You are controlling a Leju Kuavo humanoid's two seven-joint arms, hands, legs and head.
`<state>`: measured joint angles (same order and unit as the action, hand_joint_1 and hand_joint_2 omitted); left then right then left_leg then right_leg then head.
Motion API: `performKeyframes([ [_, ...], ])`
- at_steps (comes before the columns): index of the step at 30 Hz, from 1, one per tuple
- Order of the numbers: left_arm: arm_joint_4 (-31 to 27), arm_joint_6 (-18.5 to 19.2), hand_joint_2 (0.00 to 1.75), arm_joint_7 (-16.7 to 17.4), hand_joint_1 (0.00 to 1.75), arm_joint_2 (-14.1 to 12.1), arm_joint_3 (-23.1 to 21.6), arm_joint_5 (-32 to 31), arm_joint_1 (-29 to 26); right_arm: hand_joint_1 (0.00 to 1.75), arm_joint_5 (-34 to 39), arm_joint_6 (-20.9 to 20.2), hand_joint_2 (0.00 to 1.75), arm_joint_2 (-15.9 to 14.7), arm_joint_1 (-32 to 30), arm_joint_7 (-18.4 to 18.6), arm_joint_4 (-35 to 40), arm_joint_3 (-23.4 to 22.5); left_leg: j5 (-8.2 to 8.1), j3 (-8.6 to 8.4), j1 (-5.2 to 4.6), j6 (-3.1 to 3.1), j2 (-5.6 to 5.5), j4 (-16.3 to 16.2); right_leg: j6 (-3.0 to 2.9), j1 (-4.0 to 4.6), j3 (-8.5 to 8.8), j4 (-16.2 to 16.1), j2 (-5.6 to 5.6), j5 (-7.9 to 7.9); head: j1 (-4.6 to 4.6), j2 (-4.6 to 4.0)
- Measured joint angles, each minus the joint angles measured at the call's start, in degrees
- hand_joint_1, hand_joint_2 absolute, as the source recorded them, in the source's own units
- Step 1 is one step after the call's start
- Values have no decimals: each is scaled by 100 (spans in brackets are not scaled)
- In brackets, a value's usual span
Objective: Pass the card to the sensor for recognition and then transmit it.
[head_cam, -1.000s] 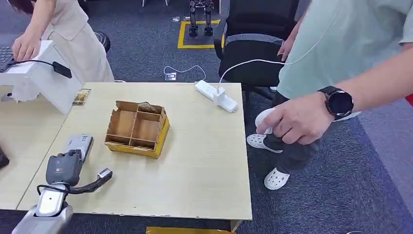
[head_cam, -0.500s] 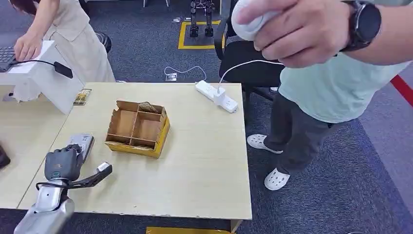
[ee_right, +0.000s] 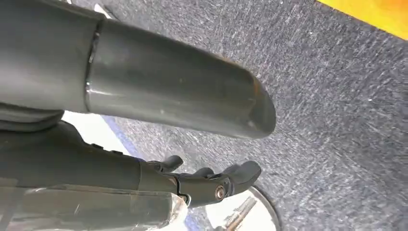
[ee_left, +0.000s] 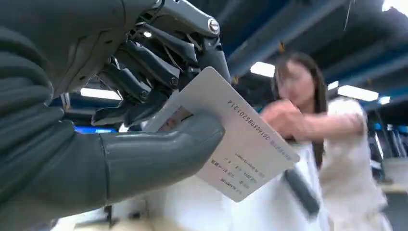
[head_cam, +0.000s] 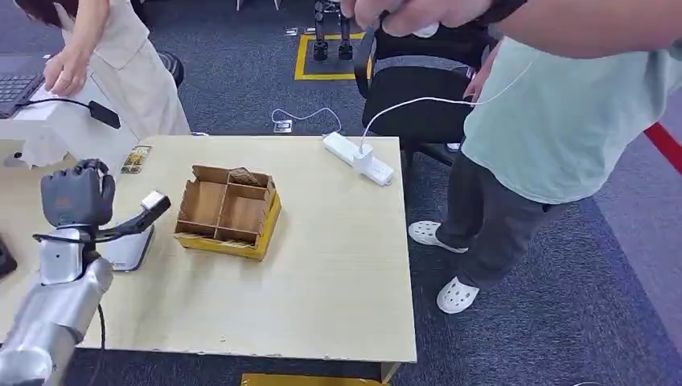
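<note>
The wooden table (head_cam: 322, 265) bears a partitioned cardboard box (head_cam: 228, 211) and a white power strip (head_cam: 358, 158). Raised above its near-left corner, the left hand (head_cam: 76, 197) pinches the card (ee_left: 235, 139) between thumb and fingers. The right hand (ee_right: 144, 144) hangs over carpet, fingers loosely apart, holding nothing.

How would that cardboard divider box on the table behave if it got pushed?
The cardboard box looks thin-walled and nearly empty, so it is probably light and would slide easily on the smooth table. Being low and wide, it seems unlikely to tip.
</note>
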<state>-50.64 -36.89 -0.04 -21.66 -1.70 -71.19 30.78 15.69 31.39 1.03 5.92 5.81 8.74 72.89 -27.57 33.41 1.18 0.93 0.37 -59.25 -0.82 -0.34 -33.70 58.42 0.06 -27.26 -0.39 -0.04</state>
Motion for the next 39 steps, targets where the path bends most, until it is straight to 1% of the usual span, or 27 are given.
performKeyframes([
  [4, 293, -151, 175, 328, 175, 4, -2, -448, 615, 0, -68, -18, 0, 0, 66, 4, 11, 52, 3, -1, 0, 3, 1, -1, -1, 0, -2, 0, 3, 1, 2, 0],
  [9, 581, -153, 175, 680, 175, 107, -4, -916, 1161, 0, -114, -68, 0, 0, 103, 17, 28, 122, 2, 2, 0, 3, 1, -1, -1, 0, -4, 0, 4, 0, 2, 0],
  [13, 807, -153, 175, 717, 175, 168, -20, -1060, 1523, 0, -122, -68, 0, 0, 104, 17, 37, 138, 2, 3, 0, 3, 1, -1, -1, 0, -6, 0, 4, 0, 4, 0],
  [17, 920, -153, 175, 745, 175, 203, -77, -1114, 1711, 0, -129, -72, 0, 9, 105, 17, 37, 146, 2, 3, 0, 3, 2, -1, -1, 0, -6, 0, 6, 0, 2, 0],
  [25, 922, -153, 175, 470, 175, 240, -85, -867, 1771, 0, -113, -94, 0, 39, 97, 17, 39, 148, 2, 3, 0, 4, 3, 0, -1, 0, -7, 0, 8, 0, 2, 0],
  [26, 922, -153, 175, 461, 0, 240, -85, -852, 1774, 0, -114, -94, 0, 37, 93, 17, 39, 149, 2, 3, 0, 4, 3, 0, -1, 0, -8, 0, 8, 0, 2, 0],
  [29, 922, -153, 175, 457, 0, 240, -85, -821, 1779, 0, -114, -94, 0, 37, 83, 17, 39, 149, 2, 5, 0, 3, 3, 0, -1, 0, -9, 0, 8, 0, 2, 0],
  [33, 918, -153, 175, 354, 0, 262, -85, -716, 1802, 0, -114, -94, 0, 39, 78, 17, 39, 149, 1, 6, -1, 3, 2, 0, 0, -1, -9, -1, 8, 0, 2, 0],
  [35, 918, -63, 175, 165, 0, 284, -85, -497, 1806, 0, -111, -94, 0, 39, 70, 17, 39, 149, 1, 7, -1, 3, 3, 0, 0, -1, -10, -1, 8, 0, 4, 0],
  [36, 920, 80, 175, 16, 0, 306, -85, -280, 1813, 0, -111, -94, 0, 39, 67, 17, 39, 149, 1, 6, -1, 3, 2, 0, 0, -1, -11, -1, 8, 0, 2, 0],
  [37, 927, 469, 175, -202, 0, 328, -85, 159, 1825, 0, -98, -90, 0, 39, 67, 17, 39, 149, 1, 6, -1, 3, 2, 0, 0, -1, -10, -1, 7, 0, 4, 0],
  [39, 927, 1289, 175, -506, 0, 343, -98, 810, 1820, 0, -68, -83, 0, 39, 64, 2, 39, 149, 1, 6, -1, 4, 4, 0, -1, -1, -10, 0, 9, 0, 2, 0],
])
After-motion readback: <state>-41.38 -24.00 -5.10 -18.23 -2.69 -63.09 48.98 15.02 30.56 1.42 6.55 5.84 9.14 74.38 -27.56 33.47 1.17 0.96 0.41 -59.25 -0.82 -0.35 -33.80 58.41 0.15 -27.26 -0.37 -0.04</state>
